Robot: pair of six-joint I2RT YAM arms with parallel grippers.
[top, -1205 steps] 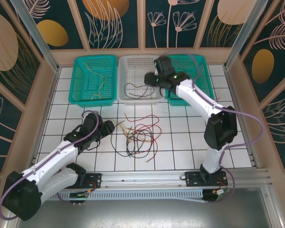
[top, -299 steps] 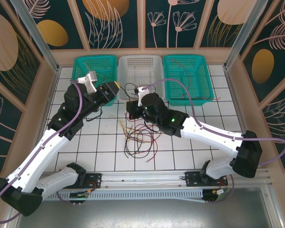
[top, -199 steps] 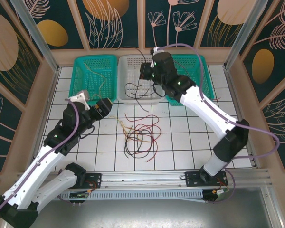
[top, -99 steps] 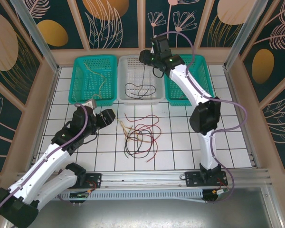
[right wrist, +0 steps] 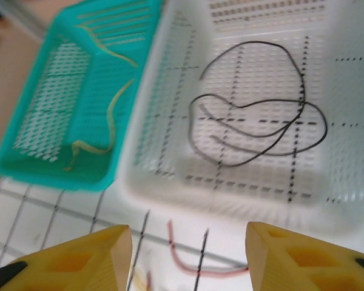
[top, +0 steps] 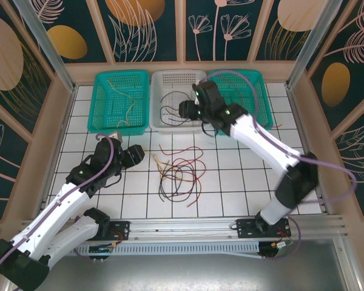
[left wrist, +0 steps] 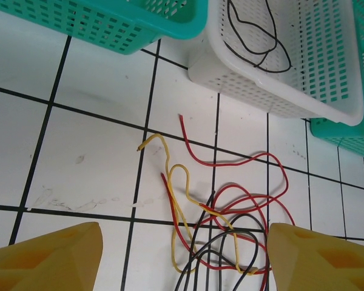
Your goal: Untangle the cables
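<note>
Three colours of cables point(top: 179, 177), red, black and yellow, are all looped through each other in a loose heap on the white tiled bench point(top: 242, 182). The heap sits just in front of the white basket point(top: 176, 126) and roughly between the two arms. From the left wrist cam you can see one yellow strand poking out of the top left of the heap with its tip curled over. A red one arcs away toward the white basket, and the black loops sit lower down, crossing over the red. The left claw point(left wrist: 182, 245) is released, fingers spread wide with nothing between them. It hangs just left of the heap and points at it, and in the overhead shot it sits well above the tiles, not touching any wire as far as I can make out. The right claw point(right wrist: 187, 242) is also released and empty. It's up over the front edge of the white basket, looking down into it. Inside that basket there are two black cables point(right wrist: 255, 104) lying in a couple of lazy loops on the floor of it, on their own. The left teal basket point(top: 103, 124) next door has a yellow cable point(right wrist: 111, 112) in it, lying along its length. The right teal basket point(top: 264, 103) is on the other side of the white one, partly behind the right arm, so I can't really tell what's in there.
</note>
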